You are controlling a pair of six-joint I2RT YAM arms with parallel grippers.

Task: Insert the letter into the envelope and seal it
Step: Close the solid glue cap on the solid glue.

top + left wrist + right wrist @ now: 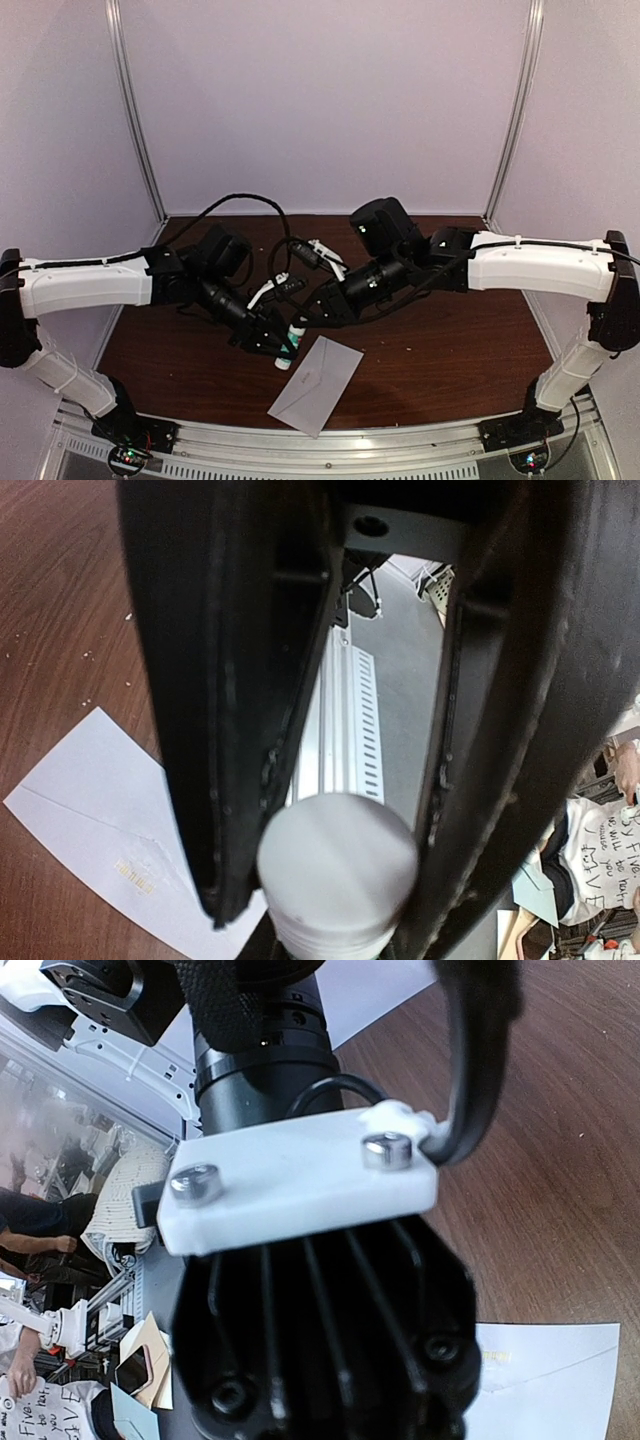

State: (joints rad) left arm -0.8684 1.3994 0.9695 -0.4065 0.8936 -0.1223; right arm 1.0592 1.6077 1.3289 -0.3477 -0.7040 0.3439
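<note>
One envelope (pixel 315 385), one glue stick (pixel 289 350)

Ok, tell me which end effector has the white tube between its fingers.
The left end effector: its wrist view shows the white tube clamped between its fingers. The right end effector is close by, but whether it grips anything cannot be seen.

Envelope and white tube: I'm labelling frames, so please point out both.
envelope (pixel 318 388), top external view, centre of its face.
white tube (pixel 338 865), left wrist view, its rounded end.
</note>
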